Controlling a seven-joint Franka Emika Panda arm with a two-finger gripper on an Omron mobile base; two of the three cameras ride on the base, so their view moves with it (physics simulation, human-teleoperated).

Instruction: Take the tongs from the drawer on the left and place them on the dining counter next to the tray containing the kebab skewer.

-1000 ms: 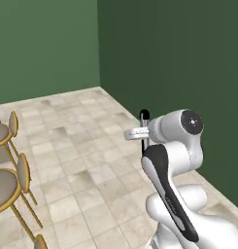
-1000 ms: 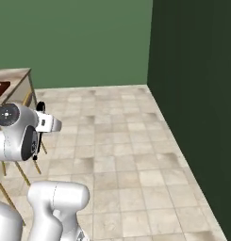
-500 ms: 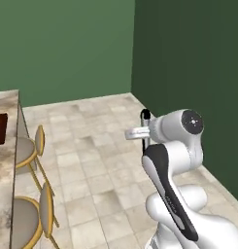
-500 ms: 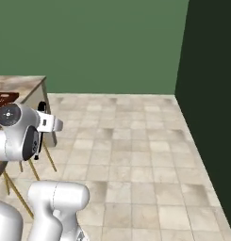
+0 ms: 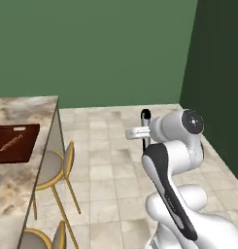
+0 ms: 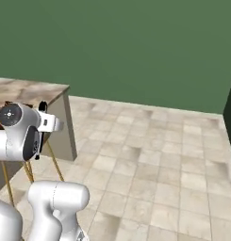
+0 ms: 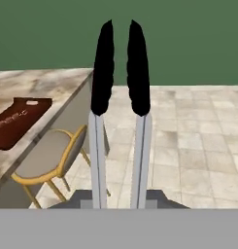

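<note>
My gripper (image 7: pixel 119 199) is shut on the tongs (image 7: pixel 120 97), whose two silver arms with black tips rise straight up the middle of the hand view. In the left base view the tongs (image 5: pixel 145 121) stand upright in the gripper (image 5: pixel 138 132), held over the tiled floor to the right of the dining counter (image 5: pixel 28 104). The dark reddish-brown tray (image 5: pixel 13 143) lies on that counter with the kebab skewer (image 5: pixel 11 142) in it. From the hand, the tray (image 7: pixel 18 121) and kebab skewer (image 7: pixel 13 118) sit to the left of the tongs. The drawer is out of view.
Gold-legged stools (image 5: pixel 52 168) stand along the counter's edge, one of them (image 7: pixel 47 160) just left of the tongs. A tiled floor (image 5: pixel 110 160) spreads ahead up to the green wall (image 5: pixel 91 48). A darker green wall (image 5: pixel 220 73) closes the right side.
The whole picture has swung: the base has turned, bringing the dining counter, tray and stools further into view. The arm keeps its pose and its hold on the tongs.
</note>
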